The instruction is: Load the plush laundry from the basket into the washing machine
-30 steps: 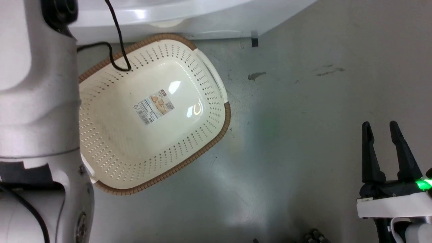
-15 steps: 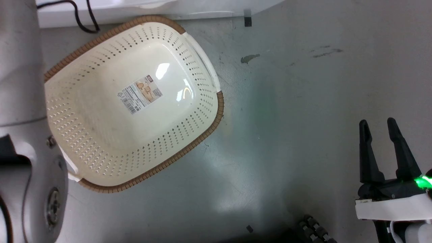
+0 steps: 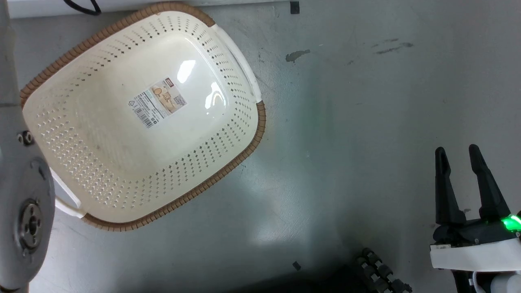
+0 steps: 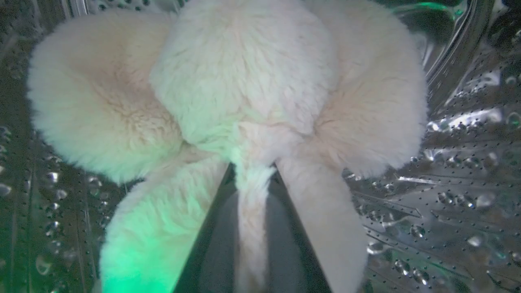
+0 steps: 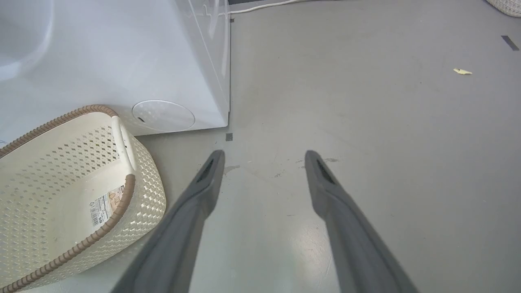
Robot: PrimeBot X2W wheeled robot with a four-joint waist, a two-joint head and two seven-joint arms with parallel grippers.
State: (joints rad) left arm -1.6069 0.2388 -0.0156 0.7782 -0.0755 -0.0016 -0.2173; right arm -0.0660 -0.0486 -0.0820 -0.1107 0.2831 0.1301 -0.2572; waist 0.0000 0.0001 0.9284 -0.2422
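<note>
Grey floor (image 3: 346,122) with a dark stain (image 3: 297,55): black tape square (image 3: 294,7) just beyond the stain, two thin scuff marks (image 3: 390,44) to the stain's right, tiny black scrap (image 3: 296,265) well on the near side of it. In the right wrist view, a yellow scrap (image 5: 462,71) and a dark tape strip (image 5: 510,42) lie well right of the stain. A white cable (image 5: 276,4) lies well beyond it.

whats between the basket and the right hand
Just bare grey floor lies between the basket and the open right hand, as the head view shows.
</note>
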